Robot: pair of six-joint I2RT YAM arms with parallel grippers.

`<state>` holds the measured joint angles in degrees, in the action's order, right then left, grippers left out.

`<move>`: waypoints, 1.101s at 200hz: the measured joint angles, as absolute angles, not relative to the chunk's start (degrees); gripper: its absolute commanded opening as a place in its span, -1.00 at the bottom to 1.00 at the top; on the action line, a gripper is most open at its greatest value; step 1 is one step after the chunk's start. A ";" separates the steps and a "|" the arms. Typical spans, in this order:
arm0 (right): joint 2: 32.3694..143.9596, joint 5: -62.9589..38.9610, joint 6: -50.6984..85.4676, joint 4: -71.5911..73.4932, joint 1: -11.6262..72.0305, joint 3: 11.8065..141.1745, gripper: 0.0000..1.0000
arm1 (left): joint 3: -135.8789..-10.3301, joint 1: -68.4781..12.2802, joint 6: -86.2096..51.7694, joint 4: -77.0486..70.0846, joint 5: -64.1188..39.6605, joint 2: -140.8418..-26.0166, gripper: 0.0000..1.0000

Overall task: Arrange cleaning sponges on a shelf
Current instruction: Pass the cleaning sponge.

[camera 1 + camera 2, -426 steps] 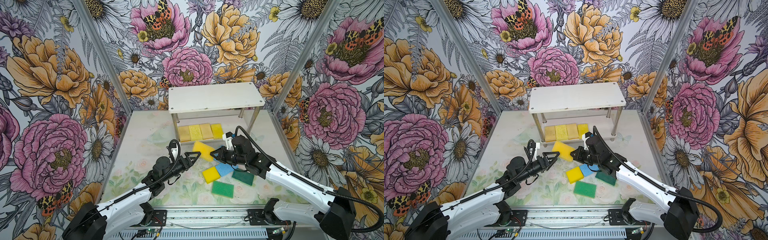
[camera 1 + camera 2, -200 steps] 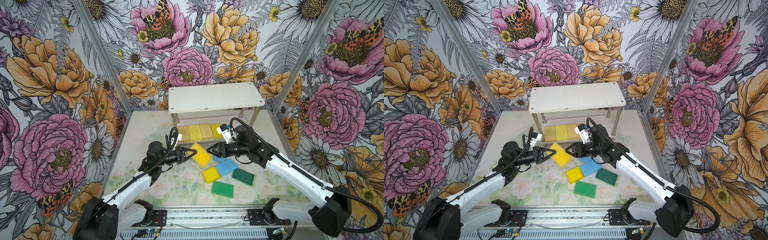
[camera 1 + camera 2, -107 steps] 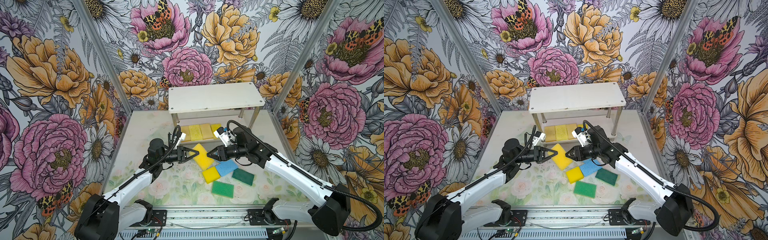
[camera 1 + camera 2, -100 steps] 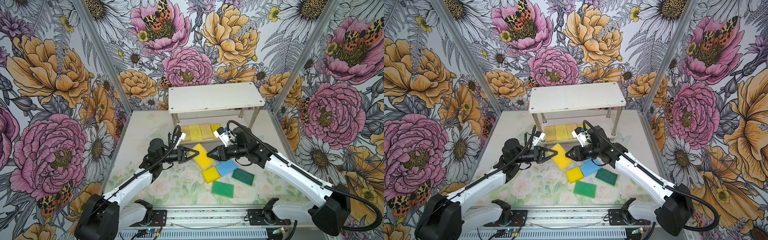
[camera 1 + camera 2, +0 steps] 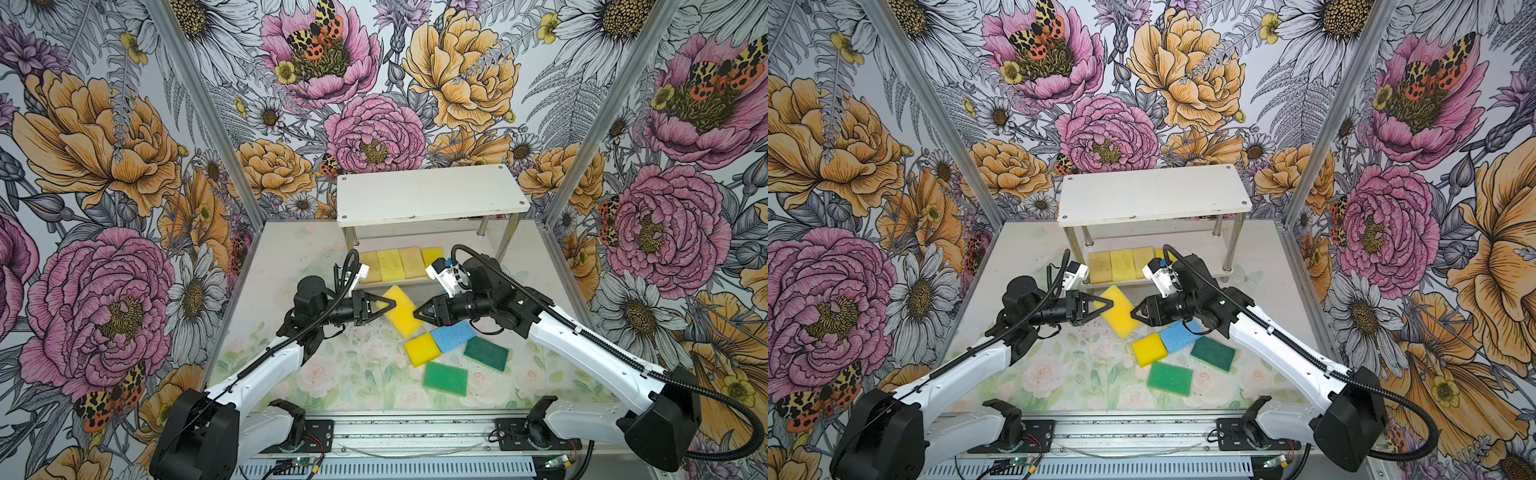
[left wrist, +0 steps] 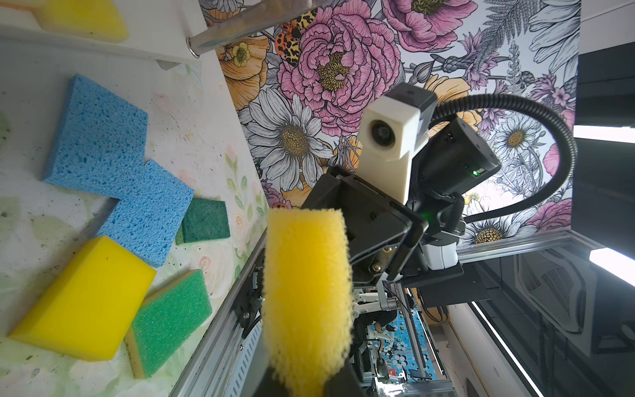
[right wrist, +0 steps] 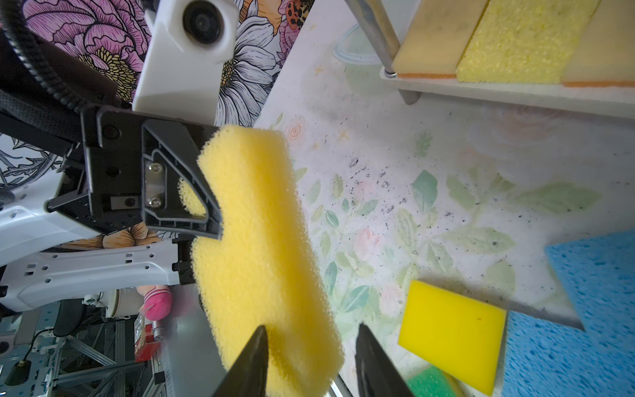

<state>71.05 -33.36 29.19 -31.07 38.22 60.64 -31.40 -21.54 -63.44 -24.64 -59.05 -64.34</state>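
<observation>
Yellow sponge (image 5: pixel 400 311) is held off the surface (image 5: pixel 316 374) just in front of the shelf (image 5: pixel 428 191) in both top views. One end is clamped in the left gripper (image 5: pixel 384 309), and the right gripper (image 5: pixel 417 312) is at its other end.
Left wrist view: the sponge (image 6: pixel 305 292) sticks out of the grip.
Right wrist view: the right gripper (image 7: pixel 309 338) has its jaws apart at the sponge's (image 7: pixel 261 240) end.

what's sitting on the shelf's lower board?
Four yellow and tan sponges in a row on the lower board. The top board hides its back part, so more could sit there.

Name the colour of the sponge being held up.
Yellow; the sponge shows best in the right wrist view.
</observation>
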 measured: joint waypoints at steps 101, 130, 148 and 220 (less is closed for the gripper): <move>70.85 -30.68 29.06 -31.07 39.46 59.77 -1.00 | -31.75 -21.39 -63.05 -24.23 -59.00 -66.43 -0.60; 70.06 -28.23 29.41 -31.09 39.59 59.27 -1.00 | -31.94 -21.17 -62.74 -24.21 -59.00 -66.50 0.09; 69.47 -26.02 29.85 -31.11 39.57 58.67 -1.00 | -31.99 -20.88 -62.15 -23.79 -59.00 -66.50 0.37; 68.38 -11.81 33.63 -31.51 31.24 55.55 -1.00 | -32.64 -14.94 -53.87 -7.05 -52.18 -58.22 0.80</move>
<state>68.38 -11.81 33.63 -31.51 31.24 55.55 -32.64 -14.94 -53.87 -7.05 -52.18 -58.22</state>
